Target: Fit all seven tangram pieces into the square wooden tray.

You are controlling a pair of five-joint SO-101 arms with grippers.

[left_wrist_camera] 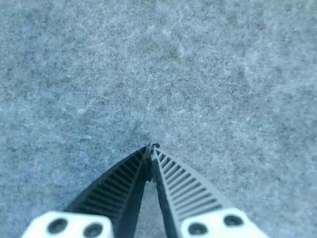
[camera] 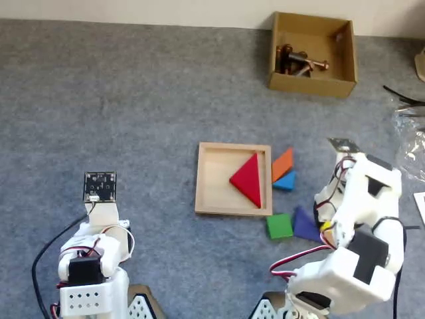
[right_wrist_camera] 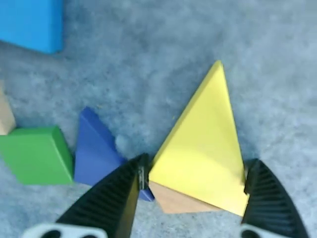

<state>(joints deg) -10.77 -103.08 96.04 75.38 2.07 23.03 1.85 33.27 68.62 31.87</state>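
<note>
High view: I record the wooden tray (camera: 216,179) near the middle of the grey mat (camera: 133,100), with one red triangle (camera: 249,179) lying inside it against its right wall. Outside that wall, an orange piece (camera: 283,163) and a light blue piece (camera: 285,180) lie just beside the tray, touching each other. Below the tray's right corner sits a green square (camera: 279,226), with a dark blue triangle (camera: 305,224) next to it.

Right wrist view: the right gripper (right_wrist_camera: 195,171) has a yellow triangle (right_wrist_camera: 203,148) between its jaws, one finger against each side and the point facing away from the camera. A separate tan piece shows beneath the yellow triangle. The dark blue triangle (right_wrist_camera: 96,148) lies just beside the gripper's finger, the green square (right_wrist_camera: 34,153) beyond it, and the light blue piece (right_wrist_camera: 32,22) farther off.

Left wrist view: the left gripper (left_wrist_camera: 151,148) hangs over bare mat with its jaws closed tip to tip, holding nothing. This arm stands well apart from the tray.

A cardboard box (camera: 312,83) holding small metal parts sits at the far edge of the mat.
</note>
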